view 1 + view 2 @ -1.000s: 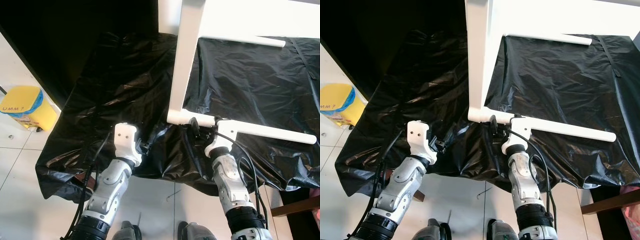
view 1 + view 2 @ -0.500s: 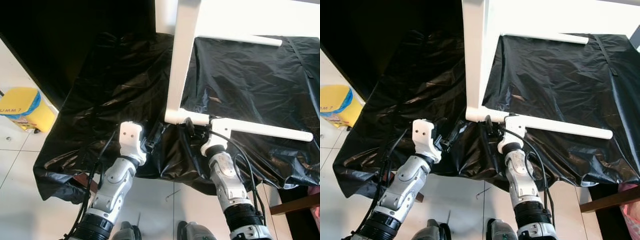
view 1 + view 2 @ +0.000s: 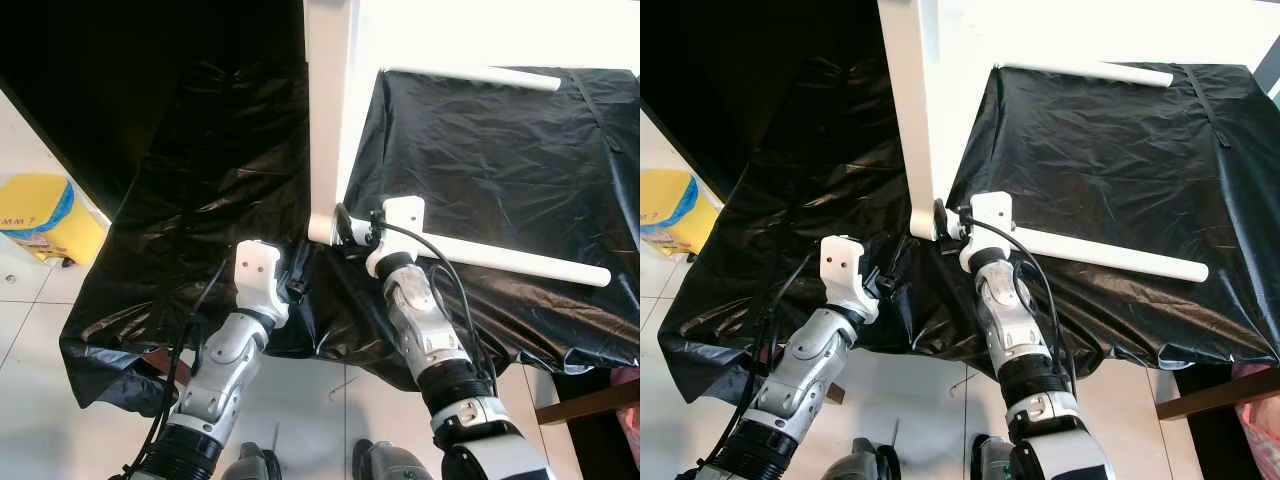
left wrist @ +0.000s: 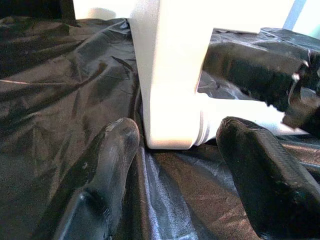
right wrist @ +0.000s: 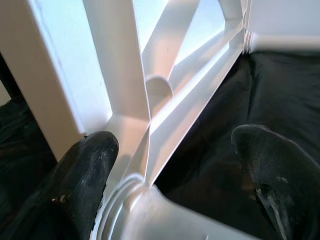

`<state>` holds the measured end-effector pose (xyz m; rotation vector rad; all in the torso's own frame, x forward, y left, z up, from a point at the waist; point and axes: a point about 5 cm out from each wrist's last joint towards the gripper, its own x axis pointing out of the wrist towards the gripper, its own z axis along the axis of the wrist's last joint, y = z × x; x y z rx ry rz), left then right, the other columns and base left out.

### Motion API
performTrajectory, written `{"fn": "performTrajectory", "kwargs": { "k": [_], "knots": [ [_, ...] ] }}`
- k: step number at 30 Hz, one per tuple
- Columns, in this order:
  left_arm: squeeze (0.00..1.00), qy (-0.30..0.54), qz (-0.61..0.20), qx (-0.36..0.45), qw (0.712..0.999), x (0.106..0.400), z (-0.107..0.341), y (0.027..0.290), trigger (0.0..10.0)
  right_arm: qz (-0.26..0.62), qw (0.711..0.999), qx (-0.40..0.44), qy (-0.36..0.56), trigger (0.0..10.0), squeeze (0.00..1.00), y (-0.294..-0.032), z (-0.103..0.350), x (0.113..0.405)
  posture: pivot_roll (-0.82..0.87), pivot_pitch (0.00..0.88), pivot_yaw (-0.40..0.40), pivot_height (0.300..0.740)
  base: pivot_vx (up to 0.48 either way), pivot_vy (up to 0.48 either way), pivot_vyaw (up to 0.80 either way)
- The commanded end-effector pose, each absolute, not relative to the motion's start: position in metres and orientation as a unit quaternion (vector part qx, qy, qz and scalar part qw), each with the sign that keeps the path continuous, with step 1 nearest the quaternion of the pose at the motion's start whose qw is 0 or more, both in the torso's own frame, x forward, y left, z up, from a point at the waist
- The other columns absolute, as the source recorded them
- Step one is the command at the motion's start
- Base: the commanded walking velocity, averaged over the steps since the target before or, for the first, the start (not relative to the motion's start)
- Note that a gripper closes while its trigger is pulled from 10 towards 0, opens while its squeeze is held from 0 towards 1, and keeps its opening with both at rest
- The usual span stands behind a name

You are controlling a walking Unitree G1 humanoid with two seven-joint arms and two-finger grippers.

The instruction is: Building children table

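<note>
A white children's table lies on its side on a black plastic sheet (image 3: 480, 160). Its top edge (image 3: 328, 120) runs up the view. A near leg (image 3: 520, 260) and a far leg (image 3: 470, 77) point to the right. My right gripper (image 3: 350, 228) is at the near corner where that leg joins the top. It is open, fingers (image 5: 85, 170) apart on either side of the round leg base (image 5: 150, 220). My left gripper (image 3: 300, 275) sits just left of that corner, open, with the corner (image 4: 170, 125) a little beyond its fingertips.
A yellow bin (image 3: 40, 215) stands on the white tiled floor (image 3: 30, 300) to the left. The sheet hangs over the front edge of a low platform. A brown wooden piece (image 3: 590, 400) shows at the bottom right. Dark space lies behind the sheet at upper left.
The table's near corner has shifted left and its top edge stands straighter. My right gripper went left with it. My left gripper came closer to the corner.
</note>
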<state>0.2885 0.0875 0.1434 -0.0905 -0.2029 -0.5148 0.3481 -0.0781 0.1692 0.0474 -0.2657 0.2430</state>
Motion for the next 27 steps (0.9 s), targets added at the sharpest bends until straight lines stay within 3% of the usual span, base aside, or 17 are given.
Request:
{"fn": "performTrajectory", "kwargs": {
  "k": [1,10,16,18,21,23,24,25,27],
  "knots": [
    [0.0,-0.098,-0.323,-0.037,0.941,0.282,0.14,0.082,10.0,0.127,0.985,0.022,-0.115,10.0,0.0,-0.075,0.164,0.35,-0.06,0.152,0.019,0.74,0.0,0.0,0.0],
    [0.0,-0.1,-0.326,-0.037,0.939,0.282,0.141,0.082,10.0,0.206,0.973,0.028,-0.098,10.0,0.0,-0.048,0.158,0.346,-0.06,0.148,0.02,0.74,0.0,0.0,0.0],
    [0.0,-0.101,-0.327,-0.033,0.939,0.282,0.144,0.084,10.0,0.182,0.977,0.033,-0.102,10.0,0.0,-0.057,0.157,0.344,-0.06,0.142,0.015,0.74,0.0,0.0,0.0],
    [0.0,-0.101,-0.33,-0.032,0.938,0.281,0.146,0.085,10.0,0.123,0.984,0.003,-0.126,10.0,0.0,-0.079,0.16,0.343,-0.06,0.142,0.009,0.74,0.0,0.0,0.0],
    [0.0,-0.102,-0.336,-0.032,0.936,0.28,0.147,0.083,10.0,0.085,0.985,-0.023,-0.145,10.0,0.0,-0.092,0.165,0.341,-0.06,0.142,0.008,0.74,0.0,0.0,0.0],
    [0.0,-0.1,-0.355,-0.041,0.928,0.276,0.15,0.077,10.0,-0.005,0.975,-0.104,-0.194,10.0,0.0,-0.123,0.18,0.333,-0.07,0.143,0.009,0.74,0.0,0.0,0.0],
    [0.0,-0.1,-0.355,-0.041,0.928,0.276,0.15,0.077,10.0,-0.005,0.975,-0.104,-0.194,10.0,0.0,-0.123,0.18,0.333,-0.07,0.143,0.009,0.74,0.0,0.0,0.0],
    [0.0,-0.092,-0.379,-0.056,0.919,0.272,0.151,0.069,10.0,-0.096,0.947,-0.185,-0.244,10.0,0.0,-0.151,0.203,0.32,-0.08,0.142,0.013,0.74,0.0,0.0,0.0],
    [0.0,-0.091,-0.386,-0.058,0.916,0.271,0.151,0.066,10.0,-0.126,0.935,-0.208,-0.259,10.0,0.0,-0.159,0.21,0.315,-0.08,0.142,0.013,0.74,0.0,0.0,0.0]
  ]
}}
